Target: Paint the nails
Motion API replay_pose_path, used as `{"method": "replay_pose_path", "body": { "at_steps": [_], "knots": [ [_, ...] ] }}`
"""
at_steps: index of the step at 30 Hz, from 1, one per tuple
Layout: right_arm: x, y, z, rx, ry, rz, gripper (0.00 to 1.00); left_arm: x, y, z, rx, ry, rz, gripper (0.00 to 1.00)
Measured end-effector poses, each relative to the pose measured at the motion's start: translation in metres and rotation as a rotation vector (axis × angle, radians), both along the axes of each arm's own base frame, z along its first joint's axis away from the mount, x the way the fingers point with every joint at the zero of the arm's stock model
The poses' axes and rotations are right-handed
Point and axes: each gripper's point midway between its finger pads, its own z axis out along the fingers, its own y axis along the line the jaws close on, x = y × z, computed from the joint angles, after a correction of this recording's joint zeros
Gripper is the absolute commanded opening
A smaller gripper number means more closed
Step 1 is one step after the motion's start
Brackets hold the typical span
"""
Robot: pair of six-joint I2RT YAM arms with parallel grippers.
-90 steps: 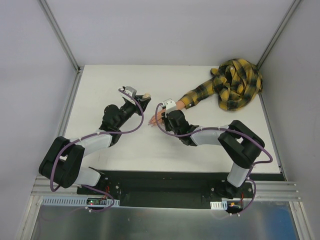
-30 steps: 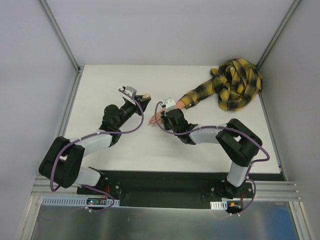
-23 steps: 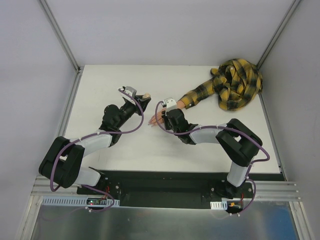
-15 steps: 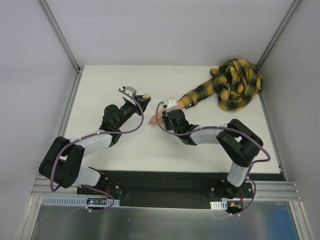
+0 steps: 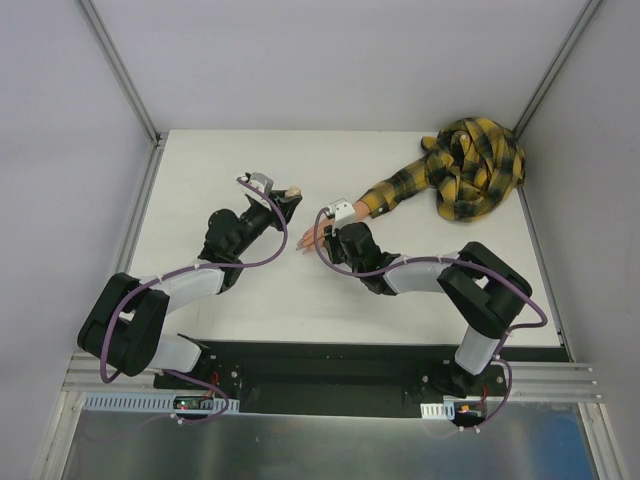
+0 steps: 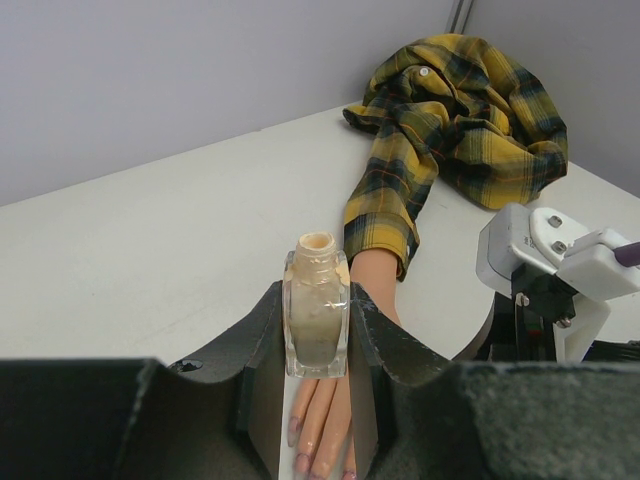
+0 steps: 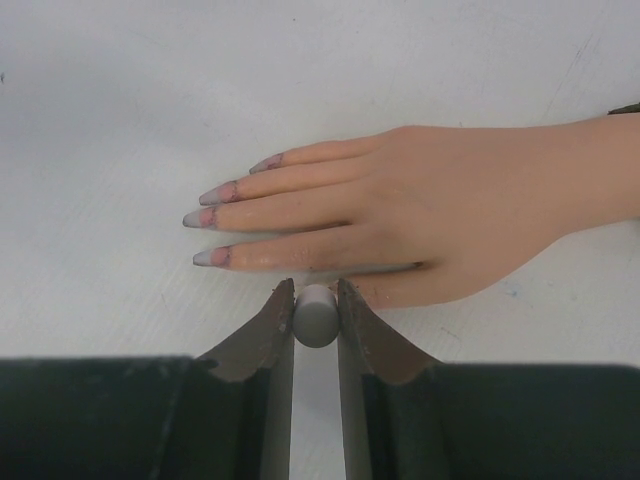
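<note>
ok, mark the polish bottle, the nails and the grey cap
polish bottle (image 6: 317,322): left wrist view, glass body.
nails (image 7: 198,217): right wrist view, tip of one nail.
grey cap (image 7: 316,315): right wrist view, its round end face.

One left gripper (image 6: 317,300), one right gripper (image 7: 315,290), one mannequin hand (image 7: 440,220), one shirt (image 5: 478,165). One bottle (image 6: 316,325), one grey cap (image 7: 316,318). Four nails (image 7: 195,218) show.

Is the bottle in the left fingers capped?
No, the bottle has an open, uncapped neck at its top.
</note>
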Motion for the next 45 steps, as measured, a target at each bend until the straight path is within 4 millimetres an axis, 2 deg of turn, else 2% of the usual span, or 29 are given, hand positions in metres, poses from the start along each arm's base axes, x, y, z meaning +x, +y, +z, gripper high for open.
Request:
{"method": "replay_pose_path", "body": {
  "at_steps": [17,45],
  "knots": [
    [0.004,-0.010,-0.003,-0.032,-0.003,-0.050,0.00,-0.002,-0.002,0.000,0.002,-0.001,-0.017,0.00],
    [0.000,-0.011,-0.007,-0.043,0.011,-0.051,0.00,-0.002,-0.002,0.000,0.002,-0.001,-0.017,0.00]
  ]
}}
